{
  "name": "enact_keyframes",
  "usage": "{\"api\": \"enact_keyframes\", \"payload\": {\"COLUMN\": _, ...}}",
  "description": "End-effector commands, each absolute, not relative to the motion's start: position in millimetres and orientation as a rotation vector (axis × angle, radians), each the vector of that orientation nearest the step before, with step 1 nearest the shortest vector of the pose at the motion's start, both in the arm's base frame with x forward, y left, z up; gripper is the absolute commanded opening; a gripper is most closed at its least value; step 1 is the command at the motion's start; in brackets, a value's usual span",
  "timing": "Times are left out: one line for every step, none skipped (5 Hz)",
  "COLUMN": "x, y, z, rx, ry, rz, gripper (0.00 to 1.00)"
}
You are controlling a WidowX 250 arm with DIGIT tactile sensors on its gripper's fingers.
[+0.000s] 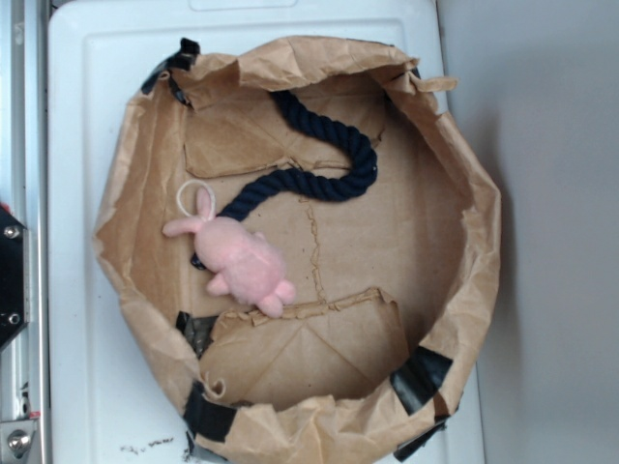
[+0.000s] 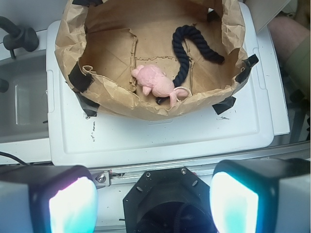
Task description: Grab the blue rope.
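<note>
My gripper (image 2: 150, 204) stands wide open with nothing between its two glowing pads (image 2: 73, 206), hanging well back from the work, above the base plate and outside the white lid (image 2: 160, 138) that carries everything. In the exterior view I cannot see it at all.

On that lid sits a crumpled brown paper tub (image 1: 464, 319), its rolled walls patched with black tape. The blue rope (image 1: 334, 155) lies on the tub floor, curving from the far wall in a hook and running down toward the near-left side, where its end disappears under the pink plush toy (image 1: 242, 261).

The risks, as I judge them: coming in low, my fingers could catch the paper wall and drag or crush the tub. Aiming near the toy, I might close on plush instead of rope, or lift both together. The free bend near the far wall looks safest; the rope is soft and may roll out of a shallow pinch.
</note>
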State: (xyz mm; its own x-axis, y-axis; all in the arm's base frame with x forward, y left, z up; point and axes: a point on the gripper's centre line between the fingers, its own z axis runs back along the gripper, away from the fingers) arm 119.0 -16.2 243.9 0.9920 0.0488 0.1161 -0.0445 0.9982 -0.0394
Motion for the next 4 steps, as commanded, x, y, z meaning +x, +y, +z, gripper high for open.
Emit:
{"api": "enact_keyframes", "payload": {"x": 119.0, "y": -16.2, "z": 243.9, "rx": -0.037, "ry": -0.117, "rz": 0.047, "gripper": 1.0}}
{"api": "enact_keyframes", "payload": {"x": 169.0, "y": 14.4, "z": 251.1, "rx": -0.039, "ry": -0.155, "rz": 0.09, "gripper": 1.0}}
{"api": "enact_keyframes", "payload": {"x": 169.0, "y": 14.4, "z": 251.1, "rx": -0.039, "ry": -0.155, "rz": 0.09, "gripper": 1.0}}
{"api": "enact_keyframes", "payload": {"x": 169.0, "y": 14.4, "z": 251.1, "rx": -0.039, "ry": -0.155, "rz": 0.09, "gripper": 1.0}}
